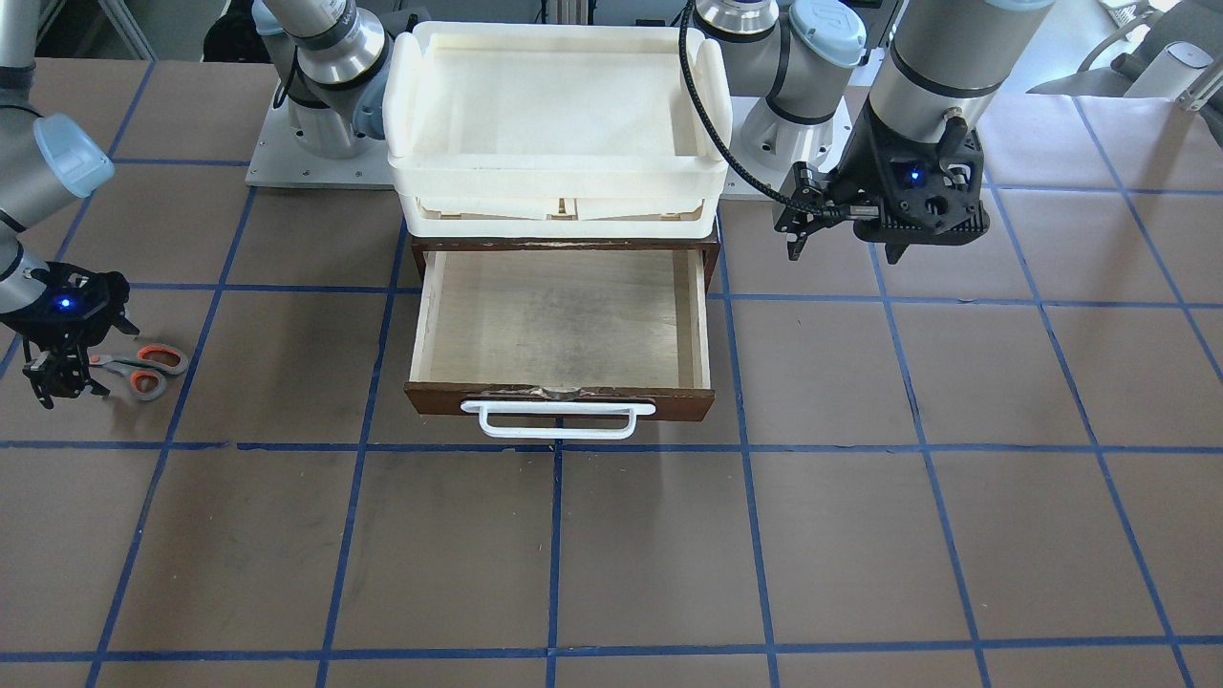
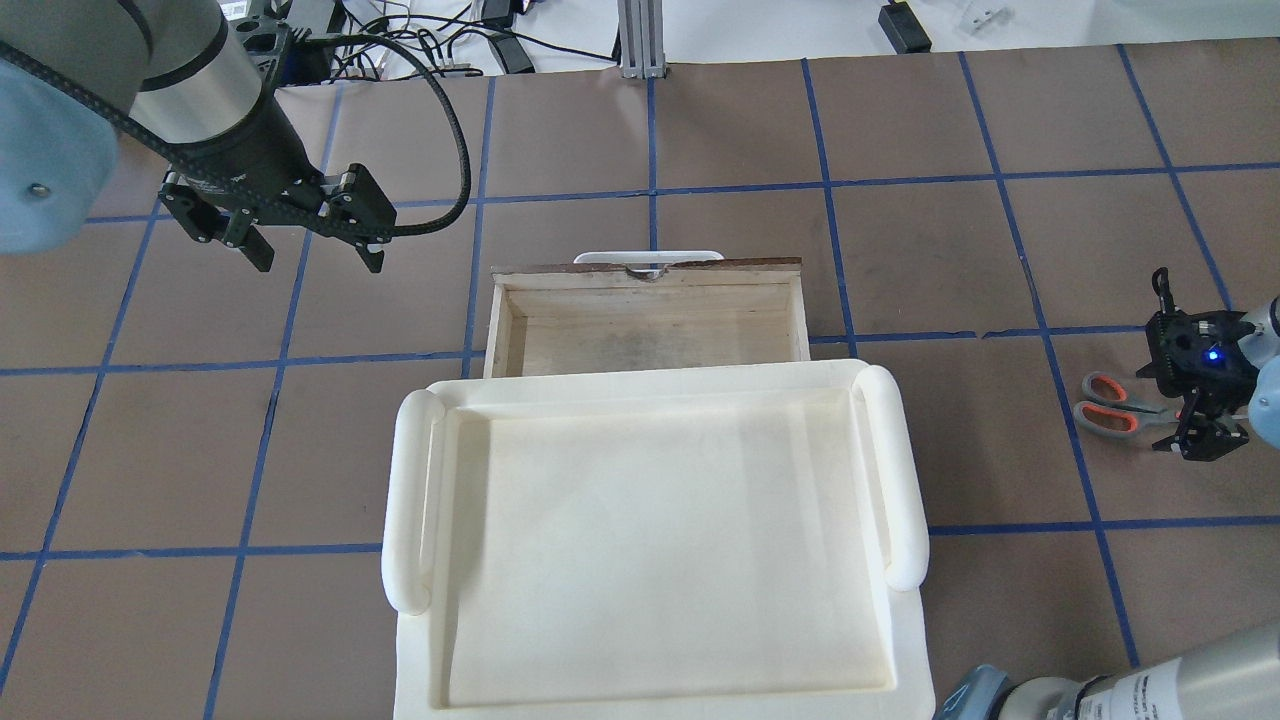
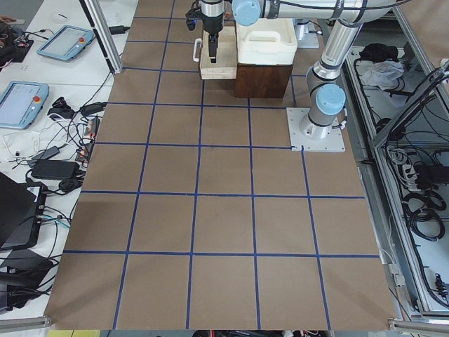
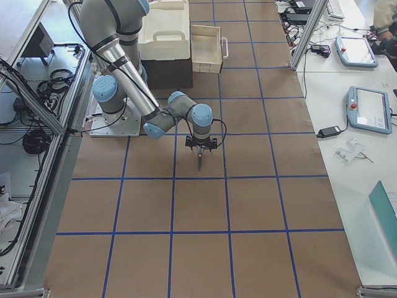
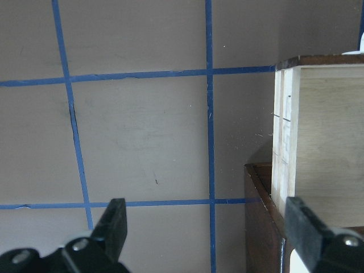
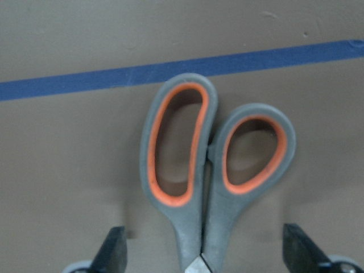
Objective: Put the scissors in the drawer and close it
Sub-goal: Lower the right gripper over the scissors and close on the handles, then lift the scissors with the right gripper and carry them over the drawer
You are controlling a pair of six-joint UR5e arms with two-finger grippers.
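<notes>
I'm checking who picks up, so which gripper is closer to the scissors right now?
Right. The right gripper hangs directly over the scissors, fingers either side; the left gripper is on the far side of the drawer.

The drawer [image 1: 564, 320] is pulled out and open from above, and the tray [image 1: 554, 186] overhangs only its rear edge. Bare desk [image 1: 287, 535] lies between it and the scissors [image 1: 143, 371]. The right hand [image 1: 67, 390] has spread fingers [image 6: 115, 245] flanking the scissors, with a gap on each side. The left hand [image 1: 843, 253] hangs wide apart near the drawer's side.
</notes>
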